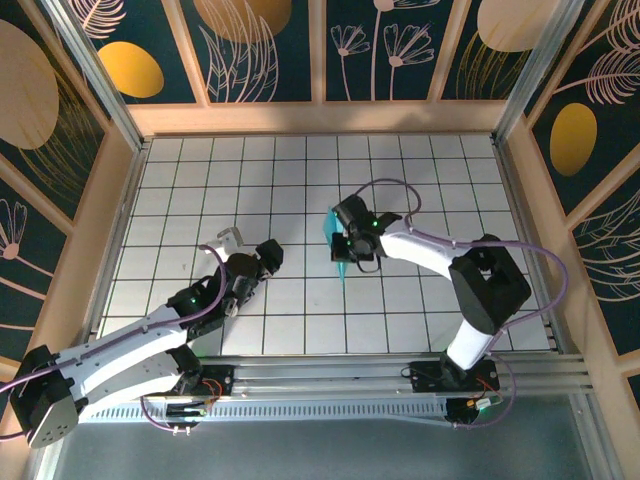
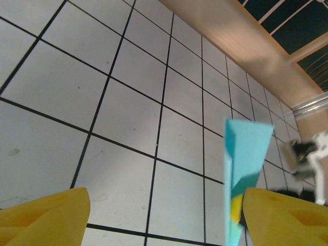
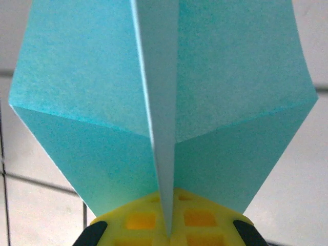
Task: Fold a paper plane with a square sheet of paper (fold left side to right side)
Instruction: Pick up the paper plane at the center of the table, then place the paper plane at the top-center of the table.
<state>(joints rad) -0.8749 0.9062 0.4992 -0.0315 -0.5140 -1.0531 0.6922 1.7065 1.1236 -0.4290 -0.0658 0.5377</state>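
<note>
Paper plane (image 3: 97, 102) — pale turquoise, paler along its centre crease; table (image 1: 300, 170) white with a black grid; left gripper (image 2: 166, 218) fingers (image 2: 46, 218) yellow; back wall (image 1: 250, 50) dark blue with gold discs — cream leaf outlines.

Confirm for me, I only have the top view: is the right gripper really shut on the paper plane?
Observer: Yes. The right wrist camera shows the centre fold of the paper plane pinched in the right gripper, wings spread either side.
Operator: Is the left gripper holding anything?
Observer: No. Its wrist camera shows the left gripper open, bare table between its fingers, the plane off to the right.
</note>
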